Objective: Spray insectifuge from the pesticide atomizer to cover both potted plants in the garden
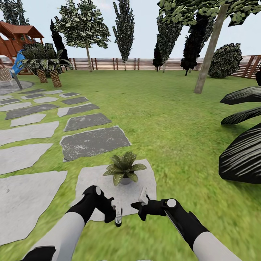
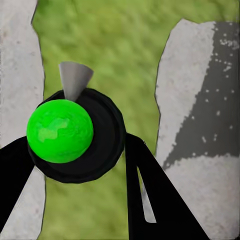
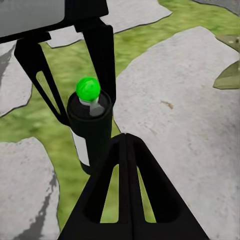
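Left gripper (image 1: 116,216) clamped on pesticide atomizer (image 3: 90,127), near potted plant (image 1: 124,168) on stepping stone (image 1: 145,181); right gripper (image 1: 142,203) pinched shut, empty.

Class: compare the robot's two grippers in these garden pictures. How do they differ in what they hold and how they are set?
The left gripper is shut on the atomizer, a dark bottle with a green cap; the right gripper holds nothing, its fingers closed together. The left gripper points down; so does the right. Both hover near the potted plant on a stepping stone.
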Motion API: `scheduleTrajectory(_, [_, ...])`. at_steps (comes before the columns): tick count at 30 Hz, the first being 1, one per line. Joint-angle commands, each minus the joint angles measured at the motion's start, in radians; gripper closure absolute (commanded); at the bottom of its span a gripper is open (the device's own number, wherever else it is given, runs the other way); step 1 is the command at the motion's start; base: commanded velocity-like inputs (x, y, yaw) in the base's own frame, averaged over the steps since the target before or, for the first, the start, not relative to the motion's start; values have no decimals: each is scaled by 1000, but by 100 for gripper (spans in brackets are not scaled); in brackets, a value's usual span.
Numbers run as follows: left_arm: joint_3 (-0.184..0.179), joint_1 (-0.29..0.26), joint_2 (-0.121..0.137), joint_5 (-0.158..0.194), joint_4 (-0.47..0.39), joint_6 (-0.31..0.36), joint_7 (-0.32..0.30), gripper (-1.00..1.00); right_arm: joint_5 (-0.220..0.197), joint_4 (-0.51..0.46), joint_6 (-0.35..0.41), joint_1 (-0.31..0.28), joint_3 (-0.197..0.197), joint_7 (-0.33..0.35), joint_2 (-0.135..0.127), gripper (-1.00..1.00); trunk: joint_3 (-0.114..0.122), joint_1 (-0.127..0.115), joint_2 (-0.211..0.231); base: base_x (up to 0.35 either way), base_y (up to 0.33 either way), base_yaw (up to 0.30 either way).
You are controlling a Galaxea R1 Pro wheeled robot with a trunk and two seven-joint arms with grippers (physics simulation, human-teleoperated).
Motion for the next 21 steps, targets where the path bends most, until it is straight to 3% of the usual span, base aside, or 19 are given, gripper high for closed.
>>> scheduleTrajectory(1, [8, -1, -6, -7, -2, -1, -5, 100, 9, -1, -5, 0, 1, 0, -1, 100, -1, 0, 0, 0, 0, 0])
scheduleTrajectory(16, [10, -1, -15, -3, -5, -7, -2, 100, 8, -4, -5, 0, 1, 0, 1, 100, -1, 0, 0, 0, 0, 0])
scheduleTrajectory(21, [9, -1, -15, 55, -5, -10, -3, 100, 8, -27, -5, 0, 1, 0, 11, 100, -1, 0, 0, 0, 0, 0])
